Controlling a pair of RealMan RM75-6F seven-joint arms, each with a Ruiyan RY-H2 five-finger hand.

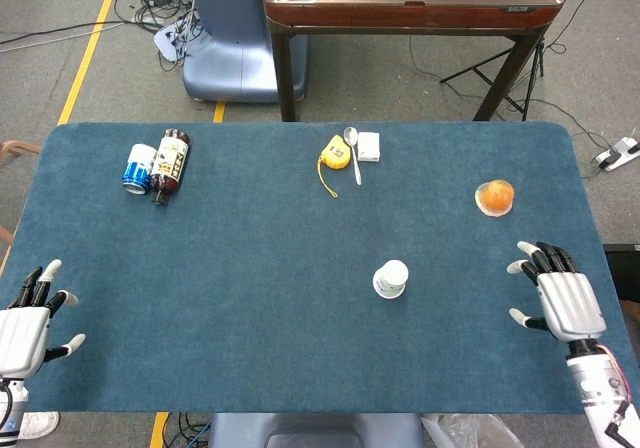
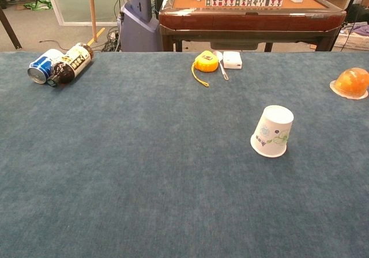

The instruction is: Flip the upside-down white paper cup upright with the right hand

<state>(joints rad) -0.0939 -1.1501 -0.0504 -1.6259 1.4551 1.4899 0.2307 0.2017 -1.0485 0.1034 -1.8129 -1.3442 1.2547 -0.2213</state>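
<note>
Reaching is the step in hand: right robot hand (image 1: 558,301), fingers spread and empty, sits near the table (image 1: 250,298) edge, well apart from the paper cup (image 1: 391,279) (mouth down, mid-table); next, likely close in and grasp its wall.

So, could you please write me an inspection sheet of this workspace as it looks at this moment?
Surface: blue felt-covered table, flat.
Job's things: white paper cup with green print, mouth down, untouched.
Clutter: blue drink can and dark brown bottle lying side by side; yellow tape measure; metal spoon; small white box; orange jelly cup.
Hands: left hand and right hand open, at the near corners.
Cables: loose cables on floor beyond the table.
Surroundings: brown mahjong table; grey-blue machine base.
</note>
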